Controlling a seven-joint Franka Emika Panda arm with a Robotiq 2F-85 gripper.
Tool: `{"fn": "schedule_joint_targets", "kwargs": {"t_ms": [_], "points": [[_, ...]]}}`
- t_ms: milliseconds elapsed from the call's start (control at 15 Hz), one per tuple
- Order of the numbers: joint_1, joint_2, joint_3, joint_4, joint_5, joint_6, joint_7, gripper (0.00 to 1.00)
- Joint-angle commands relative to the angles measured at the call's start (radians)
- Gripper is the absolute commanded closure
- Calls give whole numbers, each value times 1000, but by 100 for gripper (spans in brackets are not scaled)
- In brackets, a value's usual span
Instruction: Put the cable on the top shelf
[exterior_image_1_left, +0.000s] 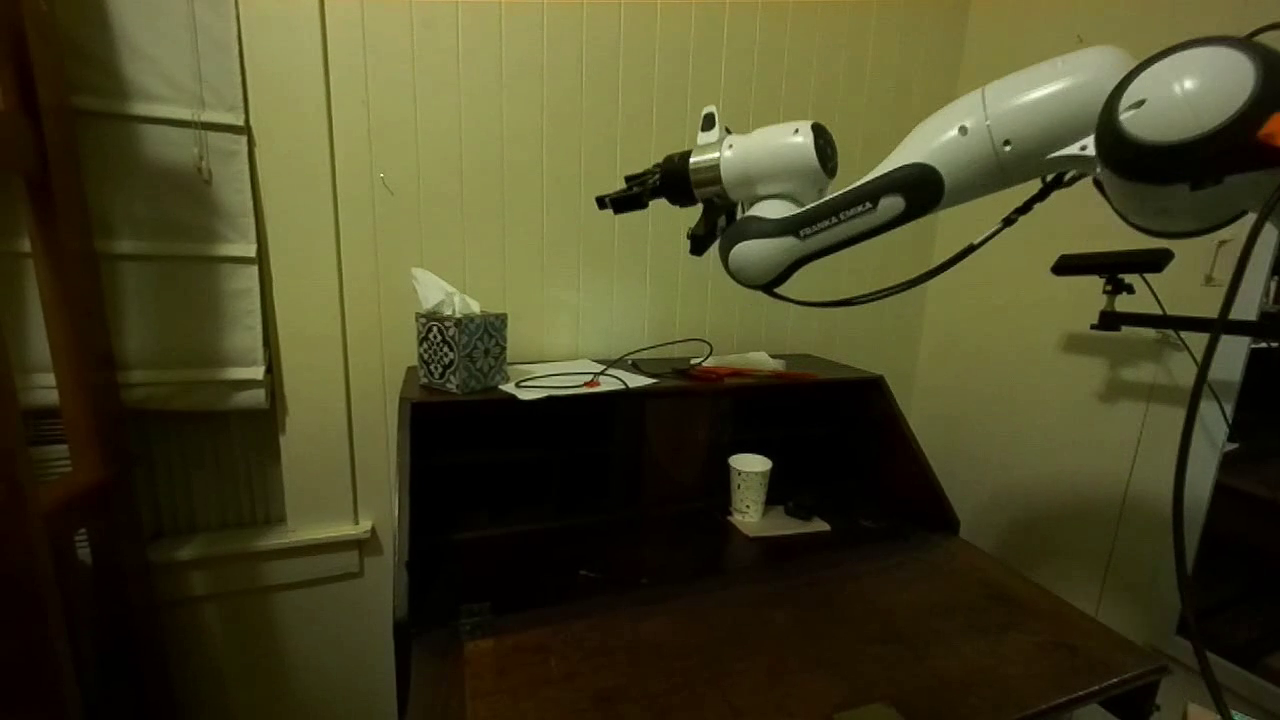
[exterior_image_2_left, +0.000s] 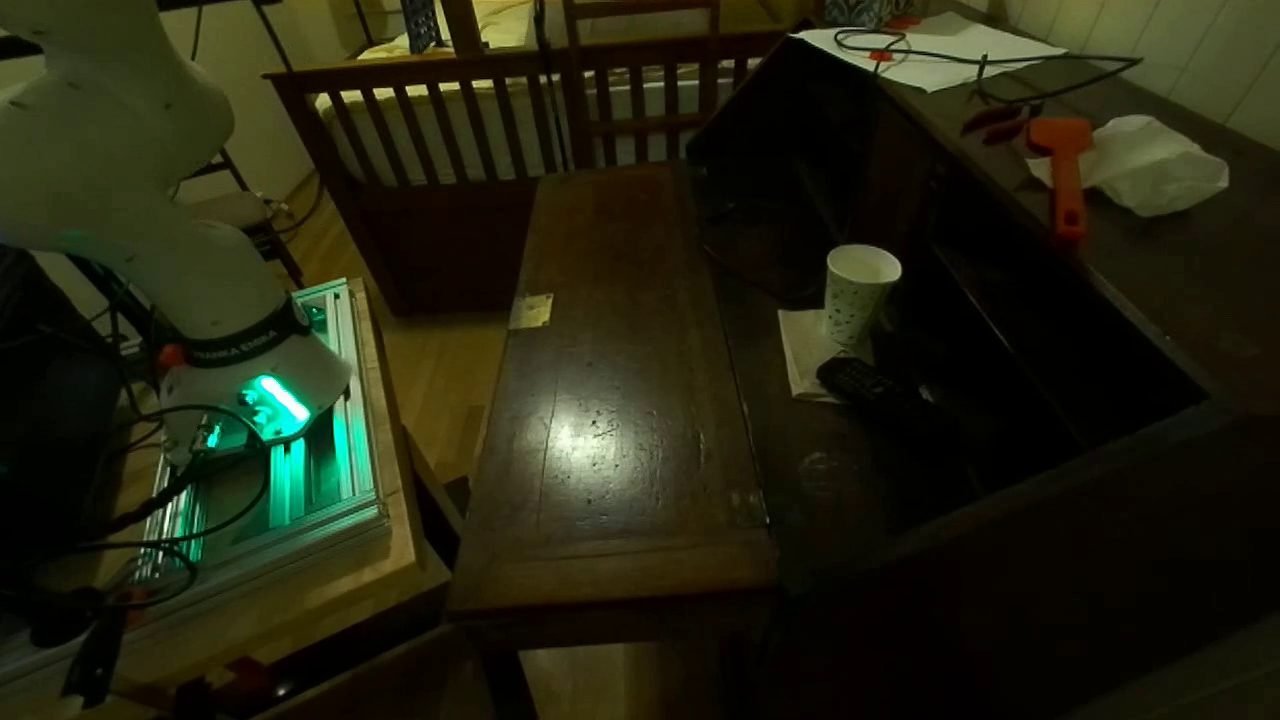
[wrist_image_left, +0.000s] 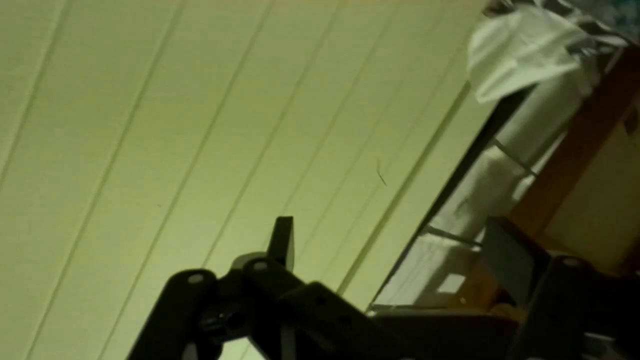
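Observation:
The cable (exterior_image_1_left: 655, 346) is thin and dark and lies in loose loops on the top shelf (exterior_image_1_left: 840, 370) of the dark brown wooden unit, partly over a white paper. Cable (exterior_image_2_left: 1100, 60) and top shelf (exterior_image_2_left: 1180, 270) also show at the upper right in an exterior view. The cable has a small red piece on it. My gripper (exterior_image_1_left: 622, 195) is raised well above the shelf, apart from the cable, and points sideways. In the wrist view the gripper (wrist_image_left: 390, 245) has its fingers wide apart with nothing between them. The cable is out of the wrist view.
On the top shelf are a patterned tissue box (exterior_image_1_left: 462, 350), a white paper (exterior_image_1_left: 535, 382), red-handled pliers (exterior_image_2_left: 1000, 120), an orange tool (exterior_image_2_left: 1066, 180) and crumpled white paper (exterior_image_2_left: 1155, 165). Below are a paper cup (exterior_image_1_left: 750, 488) and a dark remote (exterior_image_2_left: 855, 380). A panelled wall stands behind.

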Motion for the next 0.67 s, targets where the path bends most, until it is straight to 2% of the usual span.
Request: {"fn": "schedule_joint_targets", "kwargs": {"t_ms": [0, 133, 200, 467, 600], "points": [[-229, -153, 284, -234, -150, -58, 201, 0], [-364, -159, 455, -307, -157, -124, 203, 0], [-426, -142, 542, -330, -129, -178, 157, 0], [-717, -92, 866, -366, 43, -500, -108, 0], [-861, -41, 1023, -356, 167, -690, -261, 0]]}}
